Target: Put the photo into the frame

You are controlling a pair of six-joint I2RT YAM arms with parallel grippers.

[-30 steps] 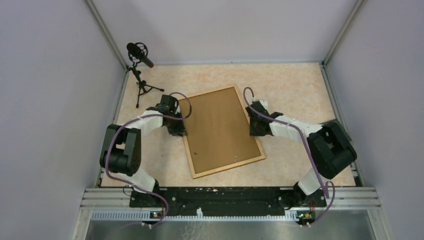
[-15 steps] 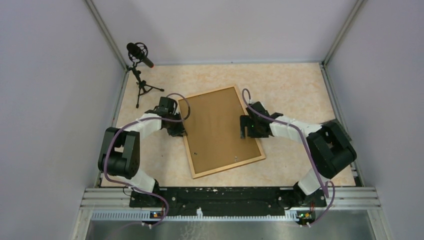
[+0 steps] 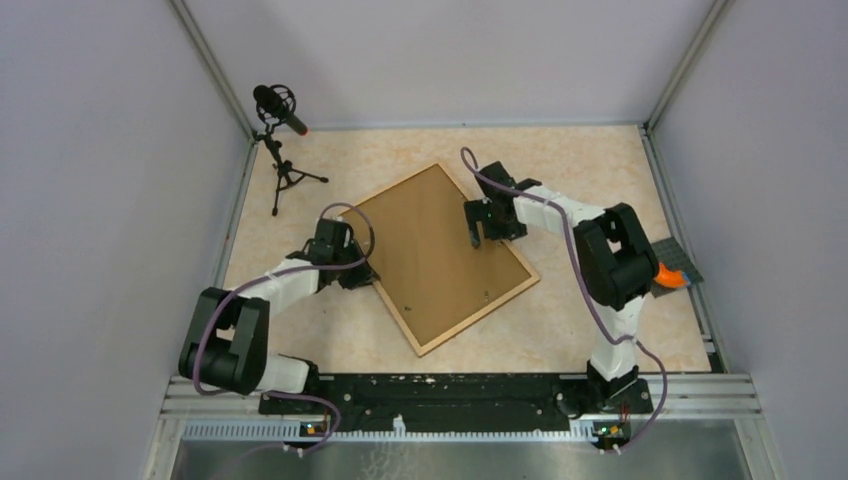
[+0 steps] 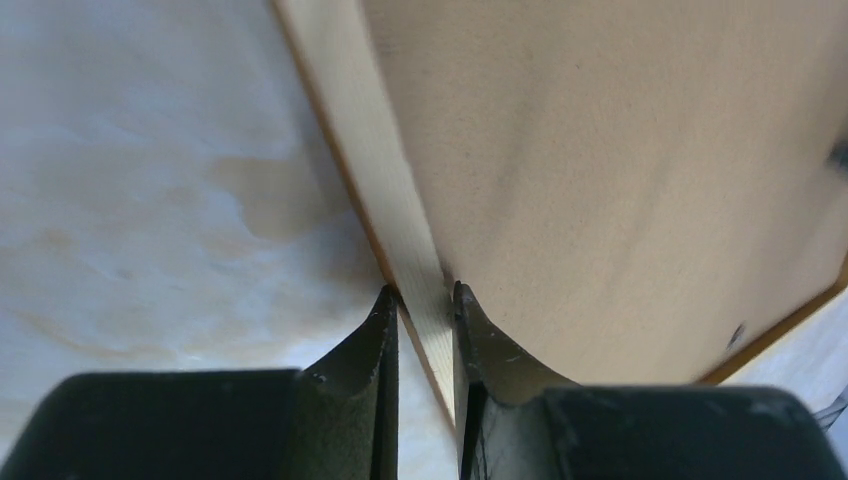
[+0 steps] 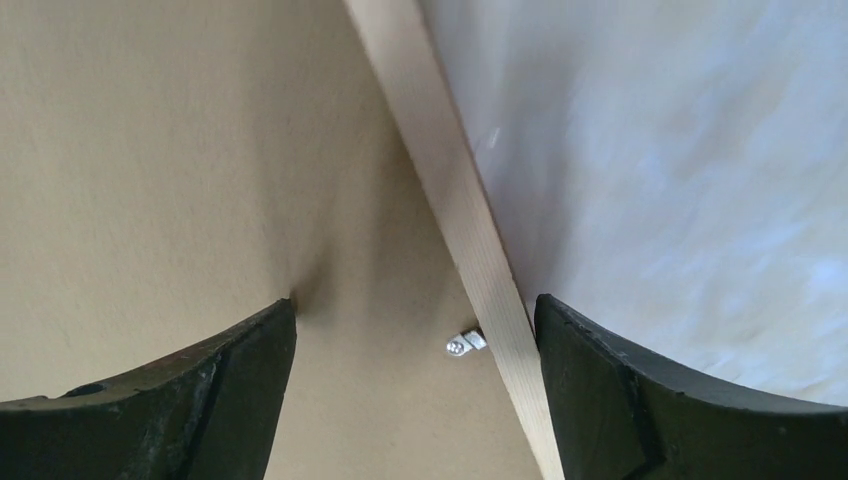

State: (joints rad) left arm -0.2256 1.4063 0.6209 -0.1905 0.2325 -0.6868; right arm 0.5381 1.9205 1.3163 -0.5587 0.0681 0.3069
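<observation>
Pinching the frame (image 4: 395,215), the left claw (image 4: 422,297) holds its rail while the right claw (image 5: 415,315) gapes wide.

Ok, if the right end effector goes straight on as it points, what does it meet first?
Probably the brown backing board: the open right end effector straddles the frame's wooden rail, one finger over the board, the other over the table. Depth is unclear; it may be touching.

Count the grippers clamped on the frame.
1. The left gripper is shut on the frame moulding; the right gripper is open, straddling the opposite edge without clamping it.
</observation>
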